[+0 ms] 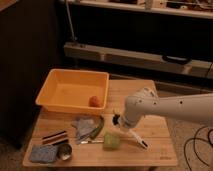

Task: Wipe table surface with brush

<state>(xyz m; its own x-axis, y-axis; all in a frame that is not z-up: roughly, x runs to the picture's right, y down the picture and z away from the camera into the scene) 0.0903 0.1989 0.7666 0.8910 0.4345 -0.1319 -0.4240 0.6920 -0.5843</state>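
My gripper (120,121) hangs at the end of the white arm over the middle of the table surface (150,100), a tan plank top. It is shut on the brush (136,138). The brush's white handle slants from the gripper down to the front right, and its far end is close to the wood. I cannot make out the brush head. The green sponge block (111,141) lies just left of the handle.
A yellow bin (60,82) with an orange ball (94,101) inside fills the back left. In front of it lie a grey cloth (84,125), a small metal utensil (90,142), dark sticks (55,136), a blue-grey sponge (41,153) and a round metal cup (64,152). Cables lie on the floor at the right.
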